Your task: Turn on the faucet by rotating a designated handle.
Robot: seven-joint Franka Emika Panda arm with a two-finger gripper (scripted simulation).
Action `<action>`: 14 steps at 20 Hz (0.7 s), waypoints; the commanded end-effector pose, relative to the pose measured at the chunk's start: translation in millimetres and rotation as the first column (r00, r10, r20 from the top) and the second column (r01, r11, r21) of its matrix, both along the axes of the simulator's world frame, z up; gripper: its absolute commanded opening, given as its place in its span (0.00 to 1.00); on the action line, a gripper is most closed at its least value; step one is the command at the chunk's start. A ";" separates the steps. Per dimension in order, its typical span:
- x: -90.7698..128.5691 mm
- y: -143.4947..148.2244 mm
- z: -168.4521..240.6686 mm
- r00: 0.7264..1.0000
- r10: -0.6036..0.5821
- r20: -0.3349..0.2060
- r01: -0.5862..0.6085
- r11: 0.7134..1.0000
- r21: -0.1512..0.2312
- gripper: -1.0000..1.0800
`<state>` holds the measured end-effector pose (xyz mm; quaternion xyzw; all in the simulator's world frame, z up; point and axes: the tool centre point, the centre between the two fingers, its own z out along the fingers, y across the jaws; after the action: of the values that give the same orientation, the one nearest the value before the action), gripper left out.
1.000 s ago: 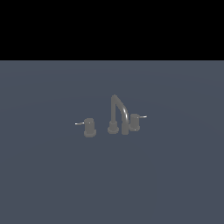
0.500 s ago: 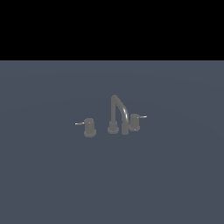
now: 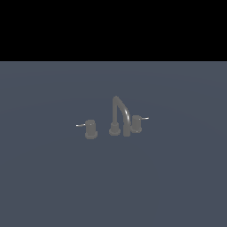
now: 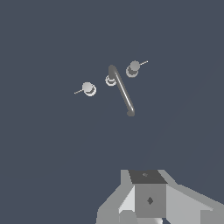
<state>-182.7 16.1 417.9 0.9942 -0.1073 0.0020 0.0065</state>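
The dark grey faucet (image 3: 119, 111) stands mid-scene on a flat slate surface, its arched spout rising from a round base. The handle (image 3: 136, 123) is the stubby knob on the exterior view's right, with a thin pale lever pointing right. A like knob (image 3: 90, 129) on the left has its lever pointing left. In the wrist view I look down on the faucet (image 4: 122, 91), the handle (image 4: 133, 68) and the other knob (image 4: 89, 89). Part of my gripper (image 4: 148, 203) shows at the picture's edge, well away from the faucet. Its fingertips are in view. The arm does not show in the exterior view.
The slate-grey surface (image 3: 53, 177) stretches around the faucet on all sides. A black band fills the upper part of the exterior view.
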 end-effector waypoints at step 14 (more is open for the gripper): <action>92.0 -9.5 -117.9 0.931 -0.365 0.000 0.365 0.931 0.008 0.00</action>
<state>-99.3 8.7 311.1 0.9621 -0.2728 0.0007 0.0034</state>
